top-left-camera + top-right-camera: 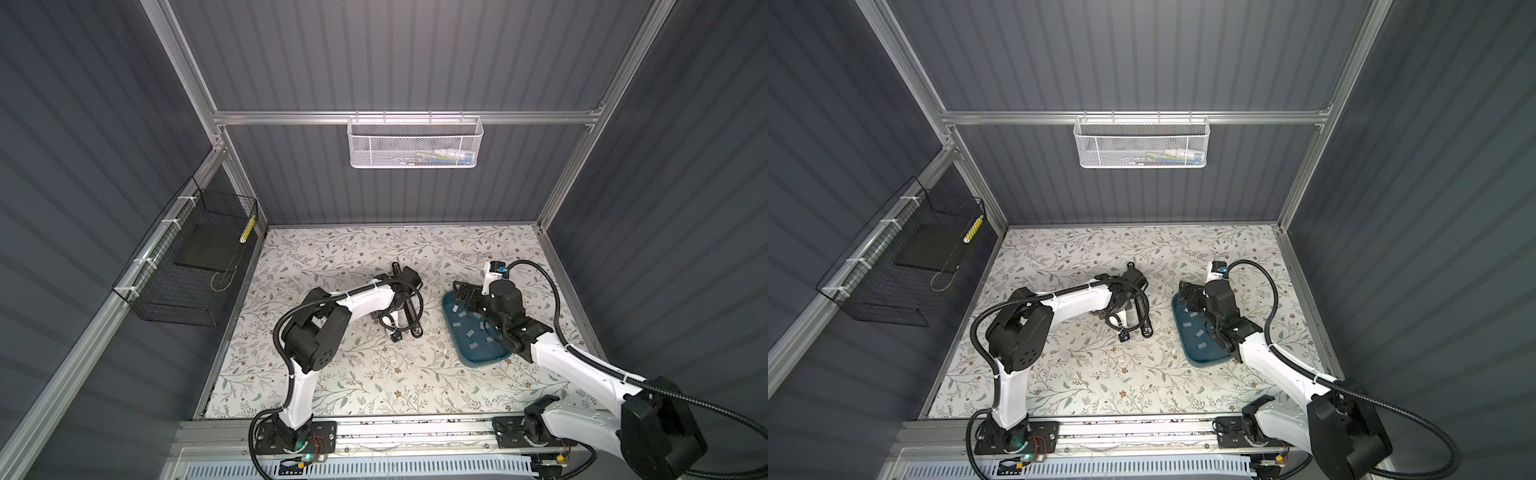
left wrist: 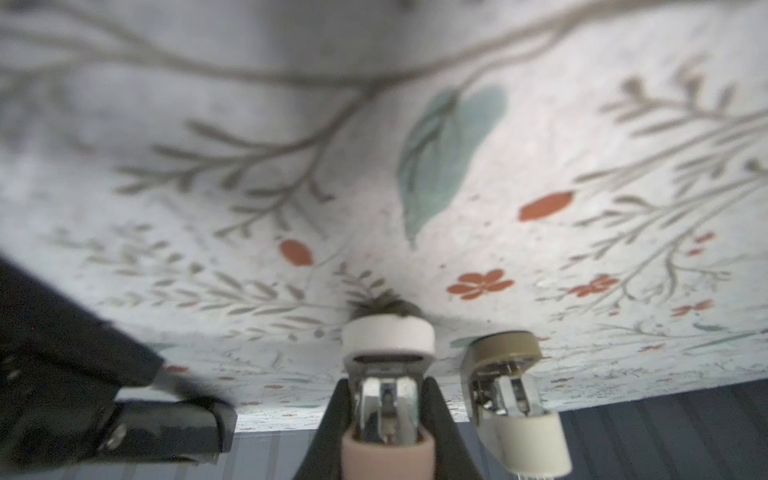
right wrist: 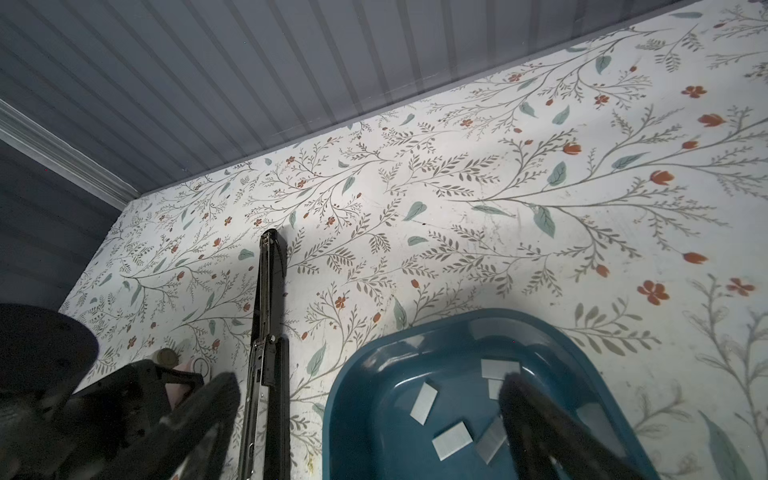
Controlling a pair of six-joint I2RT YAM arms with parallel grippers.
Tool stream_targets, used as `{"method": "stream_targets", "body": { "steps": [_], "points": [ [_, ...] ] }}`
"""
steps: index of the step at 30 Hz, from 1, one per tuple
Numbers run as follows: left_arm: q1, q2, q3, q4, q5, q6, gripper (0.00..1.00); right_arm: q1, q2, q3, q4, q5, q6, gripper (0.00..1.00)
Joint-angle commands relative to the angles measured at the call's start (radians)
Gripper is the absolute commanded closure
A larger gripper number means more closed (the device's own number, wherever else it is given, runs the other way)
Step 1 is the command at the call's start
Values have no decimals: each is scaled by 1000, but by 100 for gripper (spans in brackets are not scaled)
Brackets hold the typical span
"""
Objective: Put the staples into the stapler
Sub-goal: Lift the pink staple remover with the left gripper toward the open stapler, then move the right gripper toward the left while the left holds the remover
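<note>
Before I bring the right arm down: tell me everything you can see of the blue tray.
The blue tray is a dark teal, glossy, plastic-looking dish with rounded corners and a raised sloping rim. It lies flat on the floral table, to the right in both top views. Flat grey staples lie scattered loose inside. The right gripper hangs over its far end, jaws wide open and empty; it does not touch the tray.

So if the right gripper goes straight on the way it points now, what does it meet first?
Probably the bare table past the blue tray, near the stapler: the open right gripper points out over the tray's rim, partly above the staples. Depth is unclear.
</note>
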Motion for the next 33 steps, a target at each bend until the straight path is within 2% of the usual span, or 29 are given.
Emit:
{"method": "stream_targets", "body": {
  "steps": [1, 3, 5, 8, 12, 15, 17, 19, 21, 23, 27, 31, 32, 33],
  "points": [
    [5, -81, 14, -52, 118, -6, 94, -5, -24, 27, -23, 18, 12, 1],
    [4, -130, 9, -49, 191, -101, 98, -6, -28, 31, -50, 45, 42, 1],
    [4, -187, 1, 6, 268, -259, 99, -9, -74, 32, -68, 69, 59, 1],
    [-2, -276, -73, 259, 260, -634, 100, -12, -114, 27, -91, 104, 68, 1],
    [2, -348, 18, 219, 343, -1184, 100, -14, -176, 28, -127, 89, 67, 1],
    [27, -380, 64, 159, 503, -1535, 100, -14, -208, 20, -121, 37, 59, 1],
    [45, -437, 2, 257, 632, -1742, 100, -14, -210, 11, -98, 0, 48, 2],
    [71, -510, -159, 457, 721, -1967, 100, -13, -199, 12, -84, -41, 37, 6],
    [92, -561, -286, 617, 707, -2185, 100, -13, -187, 16, -68, -77, 26, 11],
    [107, -586, -371, 713, 724, -2261, 100, -13, -175, 13, -42, -118, 17, 18],
    [108, -593, -502, 868, 771, -2177, 100, -12, -153, 18, 1, -210, -2, 33],
    [106, -576, -652, 1101, 891, -2089, 100, -8, -121, -3, 81, -297, 23, 35],
    [109, -571, -648, 1083, 914, -2071, 100, -7, -109, -5, 96, -316, 32, 35],
    [109, -568, -619, 992, 930, -2007, 100, -4, -97, -1, 106, -340, 35, 35]
  ]
}}
